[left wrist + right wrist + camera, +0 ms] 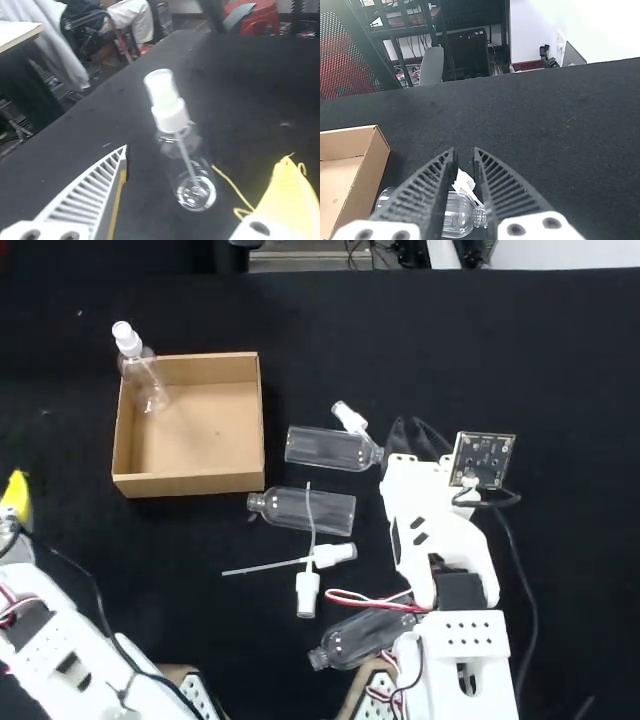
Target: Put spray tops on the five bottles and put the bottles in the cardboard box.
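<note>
The jaws of the right arm (pixel 440 530) are held a narrow gap apart, empty, over an uncapped bottle (pixel 455 215) lying right of the cardboard box (pixel 350 165), with a loose spray top (pixel 465 182) beside its neck. Capping is judged in hand; that top must be gripped next. The jaws of the left arm (pixel 50 650) are spread wide, empty, before a capped bottle (pixel 172 117) upright on the worktop (pixel 250 90).

Readable text: none in any view.
Cardboard box (pixel 188 483): plain brown walls, nothing legible on them.
Clear bottles (pixel 310 512): nothing legible on any of them.
Circuit board (pixel 484 459), right side of the bench: small marks on its face, too small to read.
</note>
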Robot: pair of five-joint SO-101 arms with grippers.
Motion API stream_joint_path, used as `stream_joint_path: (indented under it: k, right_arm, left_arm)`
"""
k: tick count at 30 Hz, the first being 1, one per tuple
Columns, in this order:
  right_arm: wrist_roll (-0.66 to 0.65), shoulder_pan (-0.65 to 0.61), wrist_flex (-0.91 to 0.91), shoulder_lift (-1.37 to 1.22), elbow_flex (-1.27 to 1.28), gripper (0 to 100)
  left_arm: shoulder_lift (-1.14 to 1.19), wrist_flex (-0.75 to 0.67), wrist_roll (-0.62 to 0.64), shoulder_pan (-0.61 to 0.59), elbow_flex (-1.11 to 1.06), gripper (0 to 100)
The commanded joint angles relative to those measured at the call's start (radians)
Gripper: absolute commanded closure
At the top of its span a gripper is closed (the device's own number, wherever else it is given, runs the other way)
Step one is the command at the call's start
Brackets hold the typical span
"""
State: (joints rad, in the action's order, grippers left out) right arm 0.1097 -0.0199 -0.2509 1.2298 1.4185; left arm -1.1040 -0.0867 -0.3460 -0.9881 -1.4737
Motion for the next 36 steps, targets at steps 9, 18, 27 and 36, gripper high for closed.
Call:
stream_joint_path:
  k: [9,18,27,36]
  right_arm:
    - [-0.003,0.011,0.026,-0.008,-0.004,96.2]
    - [-0.003,0.011,0.026,-0.008,-0.004,96.2]
    - [-0.003,0.011,0.025,-0.008,-0.004,96.2]
    - [-0.003,0.011,0.025,-0.008,-0.004,96.2]
  left_arm:
    - [0.574,-0.37,0.101,-0.027,0.243,58]
    - [0.799,-0.376,0.218,-0.042,0.397,58]
    - [0.945,-0.575,0.21,0.013,0.417,58]
    - [1.086,-0.664,0.212,0.025,0.472,58]
